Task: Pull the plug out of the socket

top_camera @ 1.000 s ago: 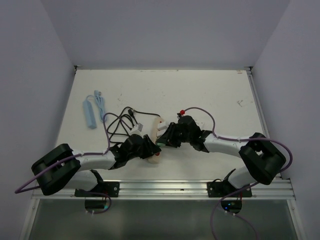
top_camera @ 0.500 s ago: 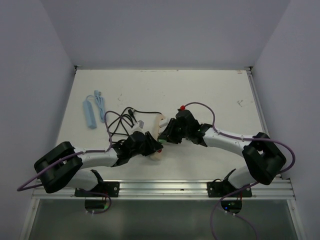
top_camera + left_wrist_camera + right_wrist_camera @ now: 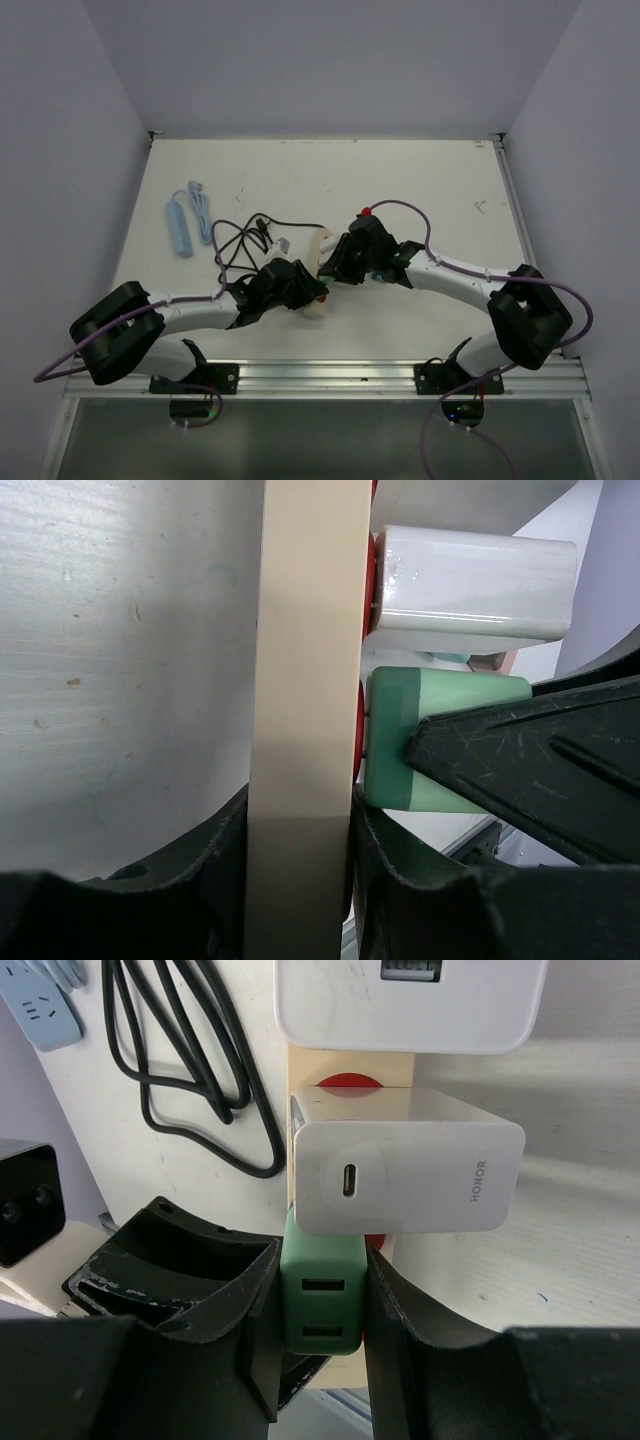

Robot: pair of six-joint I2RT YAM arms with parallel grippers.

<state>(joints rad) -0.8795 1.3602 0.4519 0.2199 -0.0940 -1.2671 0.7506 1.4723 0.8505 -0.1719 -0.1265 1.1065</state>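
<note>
Socket (image 3: pixel 305 680) shifted, one green plug (image 3: pixel 322 1300), two chargers (image 3: pixel 405 1175)

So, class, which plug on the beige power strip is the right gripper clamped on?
The green plug, the only coloured one; the right gripper pinches it beside the white HONOR charger.

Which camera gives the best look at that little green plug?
The right wrist view: the green plug faces it, both ports showing, gripped by the right pincer. The left wrist view shows only its side, seated against the beige strip. From the top view the arms largely hide it.
</note>
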